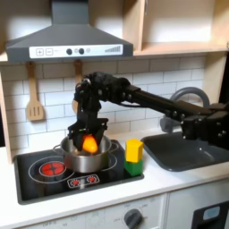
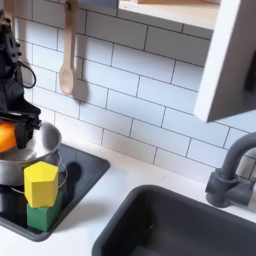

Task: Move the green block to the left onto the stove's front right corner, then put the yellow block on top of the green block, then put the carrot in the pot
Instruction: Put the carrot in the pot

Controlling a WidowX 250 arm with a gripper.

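My gripper (image 1: pixel 89 139) was closed on the carrot (image 1: pixel 89 142) just above the pot (image 1: pixel 87 159); the yellow block (image 1: pixel 134 149) already sat on the green block (image 1: pixel 132 166). Next I needed to let go.

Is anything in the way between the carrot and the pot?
No. The claw holds the carrot right over the pot, with nothing visible between them. The yellow block sits on the green block, off to the side.
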